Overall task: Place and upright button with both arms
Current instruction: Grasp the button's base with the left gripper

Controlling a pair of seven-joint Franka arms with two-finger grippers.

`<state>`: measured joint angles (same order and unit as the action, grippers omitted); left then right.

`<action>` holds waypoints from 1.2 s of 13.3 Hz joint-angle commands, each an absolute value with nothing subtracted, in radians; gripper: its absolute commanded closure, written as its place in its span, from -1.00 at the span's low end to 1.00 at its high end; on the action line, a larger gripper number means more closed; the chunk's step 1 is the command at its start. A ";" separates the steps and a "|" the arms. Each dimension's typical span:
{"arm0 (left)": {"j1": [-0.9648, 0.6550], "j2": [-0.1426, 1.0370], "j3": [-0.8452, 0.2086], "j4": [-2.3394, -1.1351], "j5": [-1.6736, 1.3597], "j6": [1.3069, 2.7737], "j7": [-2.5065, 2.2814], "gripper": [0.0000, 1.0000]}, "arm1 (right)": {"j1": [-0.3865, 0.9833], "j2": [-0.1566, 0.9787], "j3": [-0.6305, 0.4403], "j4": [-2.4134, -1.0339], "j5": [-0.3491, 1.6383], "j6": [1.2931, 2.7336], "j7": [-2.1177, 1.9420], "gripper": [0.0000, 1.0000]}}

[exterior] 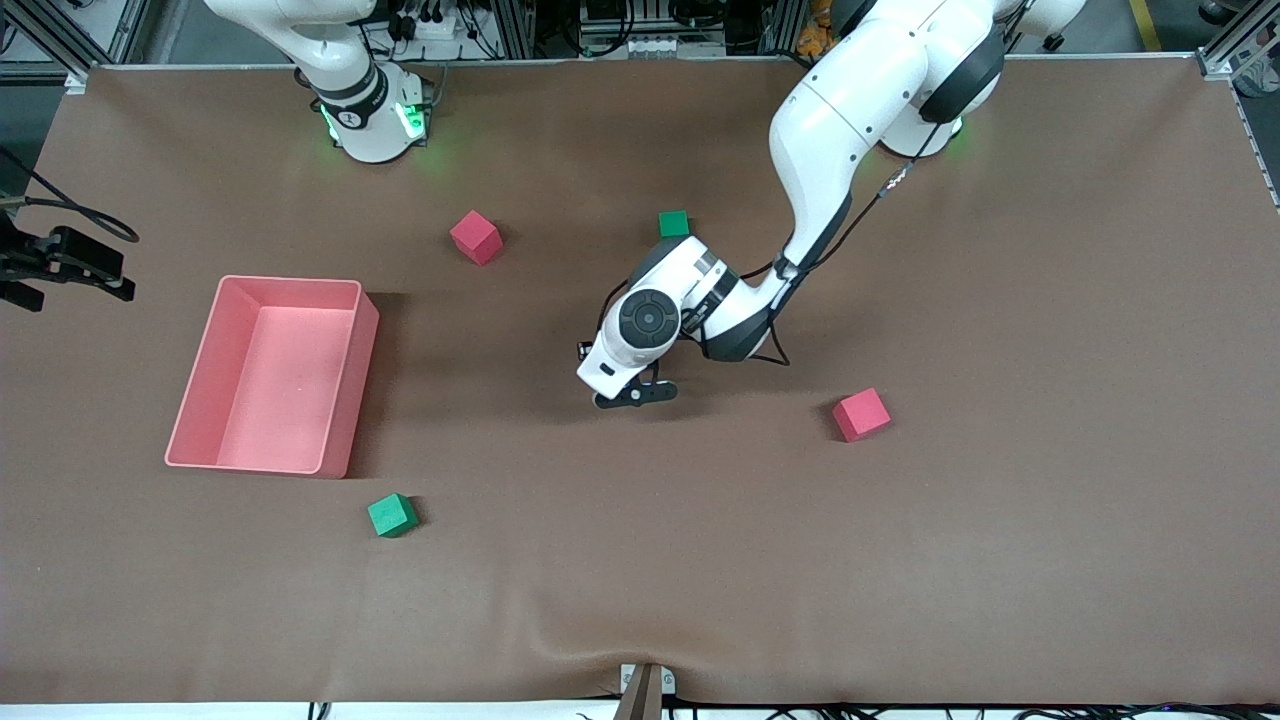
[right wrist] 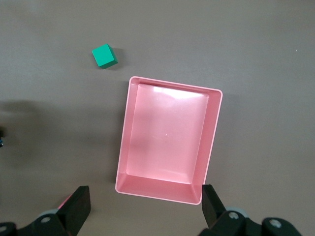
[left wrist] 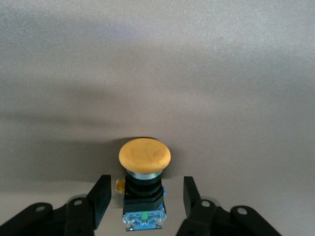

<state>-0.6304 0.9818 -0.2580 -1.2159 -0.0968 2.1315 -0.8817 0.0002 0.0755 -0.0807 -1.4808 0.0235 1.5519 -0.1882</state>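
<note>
We see the left arm reaching from its base down to the middle of the table, elbow bent sharply and wrist dropped low, so that the left gripper [exterior: 635,393] sits just above the brown mat [exterior: 640,560]. In the left wrist view its fingers [left wrist: 101,196] stand partway open on either side of the button [left wrist: 144,155], a narrow gap showing on each side, so nothing is gripped. The button lies between them with its orange cap pointing away from the wrist and its bluish end toward it. This spot is nearer to the front camera than one green cube [exterior: 674,223]. The right arm waits, and the right gripper [right wrist: 145,194] hangs spread wide and empty over the pink bin [right wrist: 125,142].
</note>
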 commanded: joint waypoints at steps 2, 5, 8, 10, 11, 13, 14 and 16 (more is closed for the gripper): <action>-0.641 1.000 -0.247 -1.186 -0.129 2.102 -0.897 0.06 | 0.003 0.064 -0.083 -1.494 0.041 1.552 -0.202 -1.00; -0.640 1.000 -0.242 -1.187 -0.146 2.102 -0.896 0.29 | -0.003 0.066 -0.083 -1.506 0.041 1.546 -0.222 -1.00; -0.641 0.999 -0.241 -1.193 -0.152 2.097 -0.899 0.63 | -0.008 0.064 -0.083 -1.506 0.040 1.546 -0.227 -1.00; -0.641 0.991 -0.241 -1.192 -0.163 2.088 -0.916 0.93 | -0.006 0.064 -0.083 -1.503 0.040 1.548 -0.227 -1.00; -0.640 0.989 -0.241 -1.192 -0.163 2.086 -0.917 0.93 | -0.006 0.064 -0.083 -1.503 0.041 1.546 -0.227 -1.00; -0.643 0.997 -0.239 -1.193 -0.161 2.086 -0.928 0.91 | -0.006 0.064 -0.083 -1.503 0.041 1.546 -0.227 -1.00; -0.644 0.997 -0.239 -1.198 -0.161 2.086 -0.931 0.91 | -0.006 0.066 -0.083 -1.503 0.041 1.546 -0.227 -1.00; -0.658 0.983 -0.238 -1.200 -0.152 2.085 -0.974 0.96 | -0.006 0.066 -0.083 -1.503 0.041 1.546 -0.227 -1.00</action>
